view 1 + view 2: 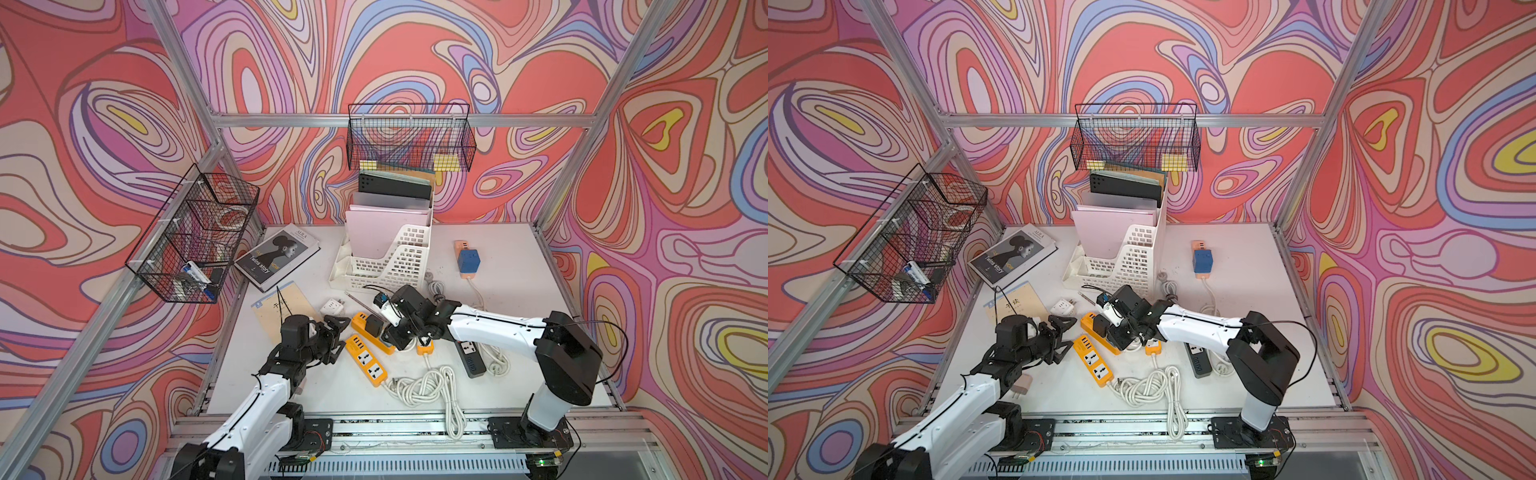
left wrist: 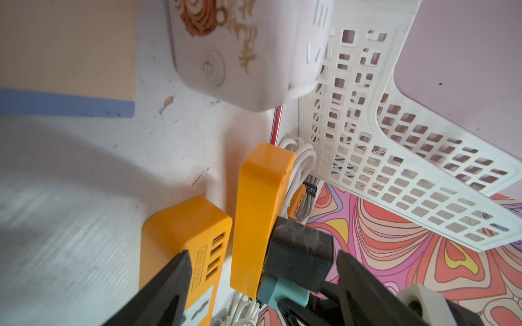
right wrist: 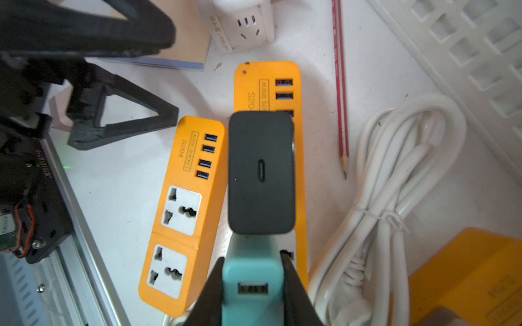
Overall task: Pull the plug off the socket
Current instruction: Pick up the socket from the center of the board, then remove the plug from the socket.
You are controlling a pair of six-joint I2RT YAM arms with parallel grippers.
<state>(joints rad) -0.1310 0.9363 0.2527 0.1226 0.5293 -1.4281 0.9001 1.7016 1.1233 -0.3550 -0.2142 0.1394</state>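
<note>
The right claw (image 3: 252, 258) is clenched on the teal plug (image 3: 251, 285). The plug sits on the face of the far orange socket strip (image 3: 250, 84) on the bench (image 3: 127, 180), just beside the black charger (image 3: 261, 172). The left claw (image 1: 343, 336) hangs released, left of both strips and close to the nearer strip (image 3: 186, 211).

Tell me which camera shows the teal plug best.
The right wrist view: the teal plug fills the foreground, USB port facing the camera, clamped in the right gripper, beside the black charger. The left wrist view shows only its side. In both top views the gripper largely hides it.
</note>
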